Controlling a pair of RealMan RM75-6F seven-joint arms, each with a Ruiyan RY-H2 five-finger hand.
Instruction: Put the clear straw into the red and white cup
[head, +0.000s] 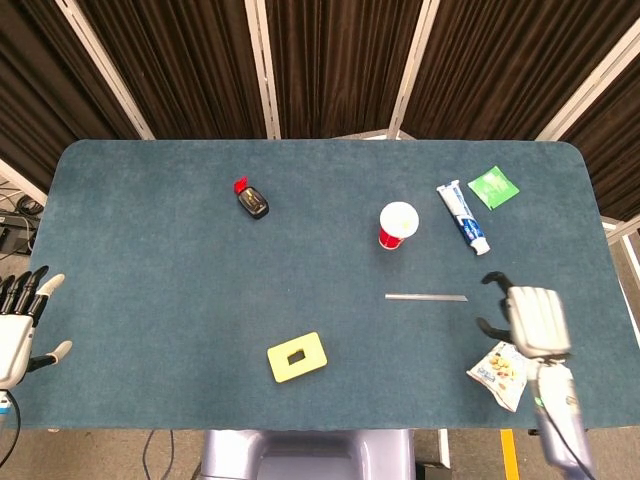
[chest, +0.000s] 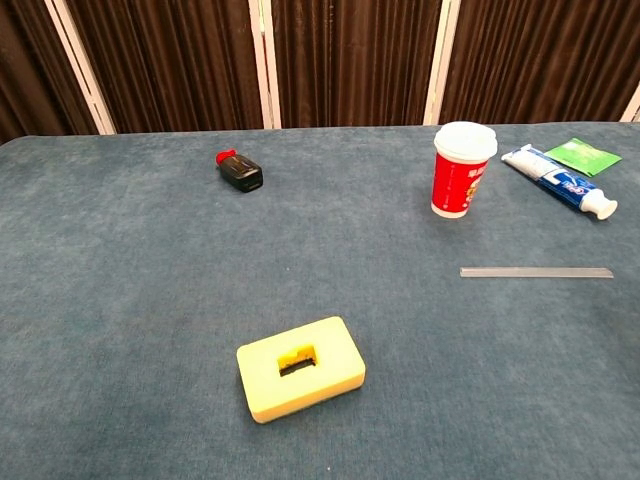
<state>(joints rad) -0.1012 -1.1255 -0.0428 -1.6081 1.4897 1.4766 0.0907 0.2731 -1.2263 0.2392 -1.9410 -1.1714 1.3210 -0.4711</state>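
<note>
Head view, right hand: the right hand (head: 532, 318) is over the table's near right part, just past the right end of the clear straw (head: 426, 297) and above the snack bag (head: 500, 371), whose upper part it covers; its dark fingers (head: 492, 281) curl toward the straw with nothing between them, as far as this angle lets me judge.
Head view, left hand: the left hand (head: 17, 330) sits off the table's near left edge, fingers spread and straight, holding nothing.
Chest view, hands: neither hand shows.
Clear straw: lies flat on the blue table (head: 160, 280), crosswise, nearer the robot than the cup and apart from it.
Red and white cup (head: 397, 225): stands upright with its white lid on; in the chest view the cup (chest: 462, 169) is behind the straw (chest: 536, 272).
Toothpaste tube (head: 463, 217): lies right of the cup, with a green packet (head: 492, 187) just beyond it.
Yellow block (head: 297, 357): near the front edge, with a rectangular hole in its top.
Small black bottle with a red cap (head: 250, 199): lies on its side, far left of the cup.
</note>
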